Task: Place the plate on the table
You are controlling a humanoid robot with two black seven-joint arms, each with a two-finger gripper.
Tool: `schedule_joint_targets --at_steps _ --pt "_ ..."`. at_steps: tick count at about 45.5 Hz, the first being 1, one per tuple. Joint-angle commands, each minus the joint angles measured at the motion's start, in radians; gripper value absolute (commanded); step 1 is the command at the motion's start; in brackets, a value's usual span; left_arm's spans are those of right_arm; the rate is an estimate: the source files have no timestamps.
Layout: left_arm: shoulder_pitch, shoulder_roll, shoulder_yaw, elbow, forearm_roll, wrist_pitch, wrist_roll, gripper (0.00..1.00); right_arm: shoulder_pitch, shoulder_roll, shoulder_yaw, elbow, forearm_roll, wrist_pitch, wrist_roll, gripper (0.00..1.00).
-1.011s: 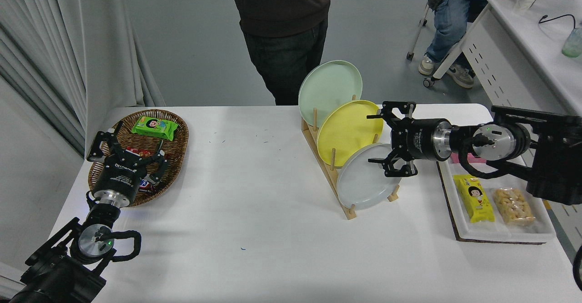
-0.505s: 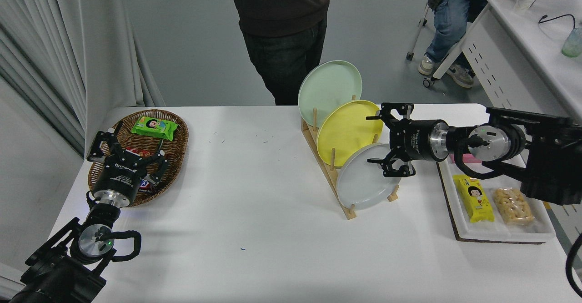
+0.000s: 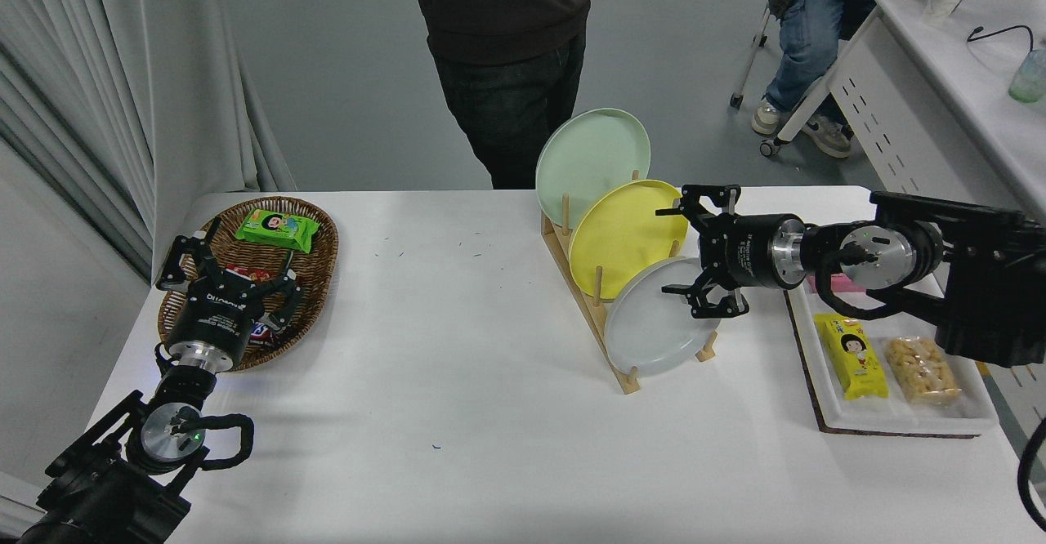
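The pale grey plate stands on edge in the front slot of a wooden rack on the white table. A yellow plate and a mint-green plate stand behind it in the same rack. My right gripper comes in from the right, open, with its lower finger over the grey plate's upper right rim and its upper finger by the yellow plate's right edge. It holds nothing. My left gripper is parked at the lower left, open, over a wicker basket.
The wicker basket holds snack packs at the left. A white tray with a yellow pack and a bag of snacks lies at the right edge. A person stands at the far side, another sits at the upper right by a white desk.
My right gripper has barely moved and is still over the grey plate's upper rim. The plates and the left arm have not moved.
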Motion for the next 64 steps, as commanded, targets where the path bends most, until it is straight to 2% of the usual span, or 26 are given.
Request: schedule_joint_targets --at_steps 1,32,54,64 --pt "0.001 0.000 -0.001 0.000 0.000 0.000 0.000 0.98 0.003 0.001 0.001 -0.001 -0.011 0.004 0.000 1.00" --pt "-0.001 0.000 0.001 0.000 0.000 0.000 0.001 0.98 0.015 -0.004 0.000 -0.024 -0.017 0.005 -0.005 1.00" --pt "-0.001 0.000 0.001 0.000 0.000 0.000 0.001 0.98 0.012 -0.006 0.001 -0.036 -0.134 0.007 -0.005 1.00" --pt "0.001 0.000 0.001 0.000 0.000 0.000 0.000 0.98 -0.002 -0.001 0.032 -0.032 -0.123 0.007 -0.005 1.00"
